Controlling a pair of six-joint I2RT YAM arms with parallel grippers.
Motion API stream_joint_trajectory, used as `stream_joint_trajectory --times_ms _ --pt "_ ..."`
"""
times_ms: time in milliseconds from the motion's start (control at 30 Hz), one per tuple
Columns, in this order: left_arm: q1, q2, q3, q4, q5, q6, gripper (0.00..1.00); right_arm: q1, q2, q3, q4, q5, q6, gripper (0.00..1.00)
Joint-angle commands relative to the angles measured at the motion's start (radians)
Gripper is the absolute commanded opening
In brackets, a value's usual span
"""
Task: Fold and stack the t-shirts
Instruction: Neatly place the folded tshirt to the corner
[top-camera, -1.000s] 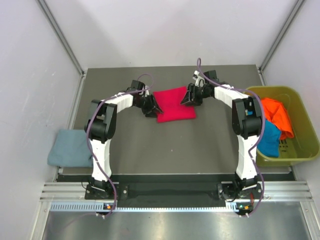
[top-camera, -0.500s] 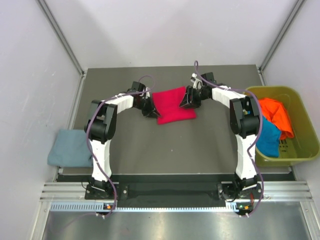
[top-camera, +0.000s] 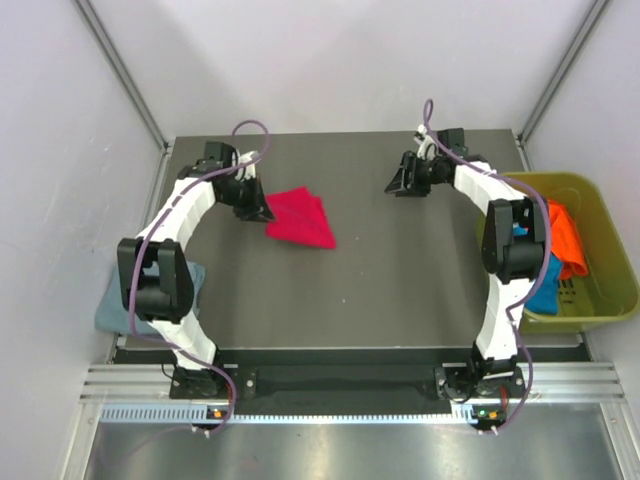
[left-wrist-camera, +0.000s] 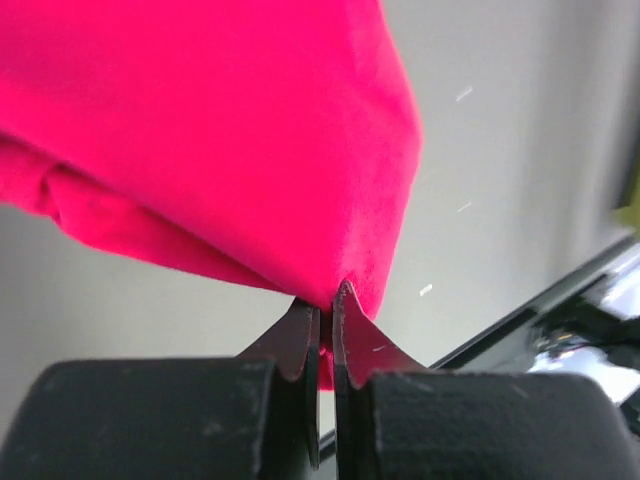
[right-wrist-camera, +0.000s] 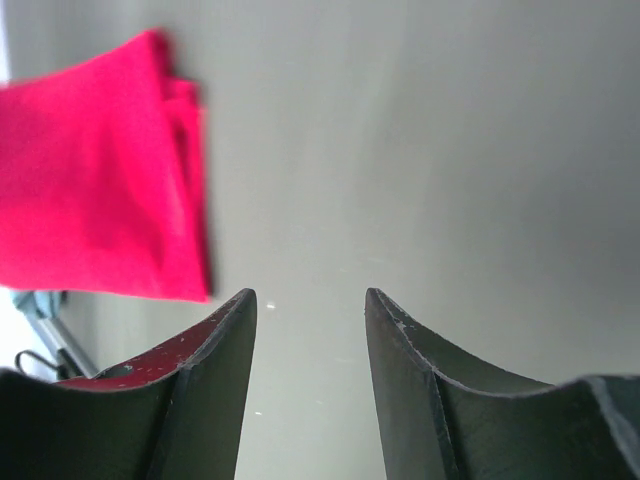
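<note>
The folded crimson red t-shirt (top-camera: 300, 218) is held up over the dark table (top-camera: 400, 290), well to the left of the olive-green bin (top-camera: 590, 314). Its edge farthest from the bin is pinched in the left gripper (top-camera: 262, 210). In the left wrist view the two fingers are clenched on a thin fold of the red cloth (left-wrist-camera: 220, 130) at their very tips (left-wrist-camera: 325, 300), and the rest of the shirt spreads away beyond them.

The right gripper (top-camera: 396, 186) is between the red shirt and the bin, nearer the far edge of the table and well apart from the shirt. Its jaws are parted and hold nothing. The right wrist view shows bare table between its fingers (right-wrist-camera: 308, 300), with the red shirt (right-wrist-camera: 100, 170) off to one side.

The orange t-shirt (top-camera: 565, 232) and the turquoise t-shirt (top-camera: 543, 280) lie crumpled inside the bin. The folded grey-blue t-shirt (top-camera: 135, 295) lies at the table edge opposite the bin, partly hidden by the left arm.
</note>
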Motion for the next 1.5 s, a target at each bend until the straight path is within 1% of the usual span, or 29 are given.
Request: stream_joint_trajectory --times_ms 0,67,100,133,167,200,233,267,300,367,467,600,633,733,833,967,1100,1300,1467 --pt "0.011 -0.116 -0.048 -0.129 -0.083 0.146 0.00 -0.010 -0.052 0.020 -0.018 0.024 -0.055 0.48" --pt "0.029 -0.179 -0.056 -0.167 -0.135 0.192 0.00 -0.012 -0.078 0.008 -0.018 0.027 -0.065 0.48" --pt "0.039 -0.196 -0.061 -0.222 -0.143 0.210 0.00 -0.012 -0.085 0.002 -0.014 0.030 -0.066 0.48" --pt "0.051 -0.211 -0.064 -0.249 -0.146 0.220 0.00 -0.012 -0.107 -0.015 -0.012 0.032 -0.074 0.48" --pt "0.080 -0.237 -0.068 -0.275 -0.138 0.267 0.00 -0.012 -0.116 -0.024 -0.014 0.040 -0.080 0.48" --pt "0.095 -0.245 -0.068 -0.346 -0.129 0.287 0.00 -0.012 -0.127 -0.035 -0.014 0.046 -0.089 0.49" --pt "0.105 -0.247 -0.065 -0.380 -0.127 0.306 0.00 -0.012 -0.148 -0.056 -0.012 0.050 -0.095 0.49" --pt "0.153 -0.251 -0.064 -0.416 -0.124 0.335 0.00 -0.012 -0.159 -0.069 -0.014 0.061 -0.101 0.49" --pt "0.172 -0.250 -0.059 -0.465 -0.118 0.350 0.00 -0.010 -0.170 -0.081 -0.012 0.069 -0.105 0.48" --pt "0.221 -0.248 -0.033 -0.522 -0.120 0.399 0.00 -0.012 -0.202 -0.112 -0.018 0.066 -0.117 0.49" --pt "0.259 -0.274 0.023 -0.575 -0.155 0.430 0.00 -0.013 -0.228 -0.136 -0.041 0.066 -0.131 0.49" --pt "0.276 -0.270 0.115 -0.658 -0.215 0.491 0.00 -0.022 -0.248 -0.155 -0.046 0.055 -0.129 0.48" --pt "0.283 -0.258 0.125 -0.675 -0.228 0.525 0.00 -0.022 -0.254 -0.158 -0.046 0.052 -0.129 0.48" --pt "0.309 -0.254 0.157 -0.747 -0.239 0.554 0.00 -0.026 -0.265 -0.162 -0.044 0.044 -0.124 0.49" --pt "0.312 -0.297 0.142 -0.749 -0.288 0.568 0.00 -0.027 -0.267 -0.168 -0.041 0.037 -0.118 0.49" --pt "0.312 -0.363 0.110 -0.749 -0.365 0.623 0.00 -0.027 -0.262 -0.172 -0.026 0.024 -0.095 0.49" --pt "0.316 -0.397 0.033 -0.749 -0.414 0.681 0.00 -0.027 -0.253 -0.161 -0.026 0.023 -0.092 0.49" --pt "0.353 -0.474 -0.065 -0.749 -0.455 0.789 0.00 -0.027 -0.248 -0.164 -0.020 0.024 -0.091 0.48" --pt "0.407 -0.523 -0.087 -0.749 -0.502 0.847 0.00 -0.026 -0.245 -0.185 -0.007 0.024 -0.085 0.48"
